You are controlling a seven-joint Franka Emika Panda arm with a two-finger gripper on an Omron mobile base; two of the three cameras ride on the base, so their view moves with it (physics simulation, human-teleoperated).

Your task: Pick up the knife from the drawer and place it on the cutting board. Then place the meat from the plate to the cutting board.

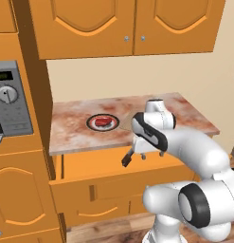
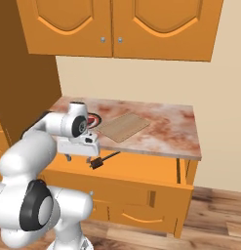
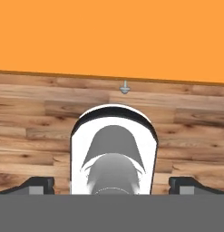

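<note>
The drawer stands pulled out under the counter. In it lies the knife, dark handle toward me, thin blade pointing back. My gripper hangs fingers-down in front of the drawer, on the near side of the knife and apart from it. Its fingertips stand wide apart and open, with nothing between them. On the counter, the meat rests on the round plate. The tan cutting board lies right of the plate, half hidden by my arm in the left base view.
Arched upper cabinets hang over the marbled counter. A tall cabinet with an oven panel closes the left side. The drawer's small knob and the wooden floor show below the hand.
</note>
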